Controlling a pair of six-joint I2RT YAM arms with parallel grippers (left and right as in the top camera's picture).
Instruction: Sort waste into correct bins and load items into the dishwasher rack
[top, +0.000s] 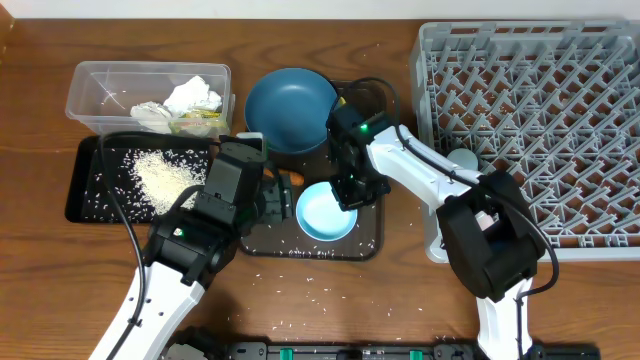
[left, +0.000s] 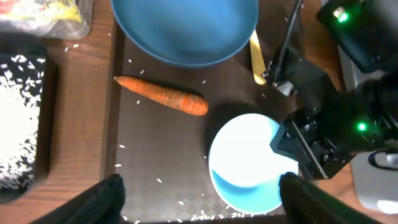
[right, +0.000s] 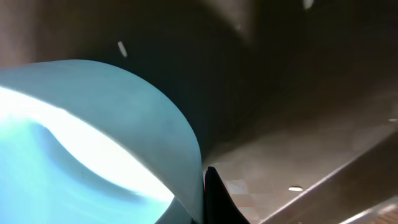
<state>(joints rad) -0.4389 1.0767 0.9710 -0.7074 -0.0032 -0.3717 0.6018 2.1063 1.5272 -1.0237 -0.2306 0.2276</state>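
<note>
Item: small light blue bowl (top: 322, 216), upright and empty, at 5 o'clock on the dark brown serving tray (top: 365, 245). Handling, as judged: light, rigid ware with a smooth, slippery wall, liable to tip or skate if pinched off-centre. It is best taken across the rim, one finger inside and one outside. Right gripper (top: 348, 194) sits at the bowl's 2 o'clock rim. The right wrist view shows the rim against one finger, and the jaws have closed on it. Left gripper (left: 204, 190) hovers over the tray, jaws wide and holding nothing. Neighbours: carrot (left: 163, 95) at 11 o'clock of the bowl, apart from it; large dark blue bowl (top: 290, 105) at 12 o'clock, with yellow spoon (left: 257, 57) beside its 4 o'clock rim; black tray (top: 85, 190) holding a heap of rice (top: 165, 178) at 9 o'clock on the worktop. Destination: dishwasher rack (top: 530, 120) at 3 o'clock, its near wall and upright pegs to be cleared on entry. Obstruction, as judged: the left arm stands close at 9 o'clock of the bowl, so a lift wants to go up and toward 3 o'clock.
</note>
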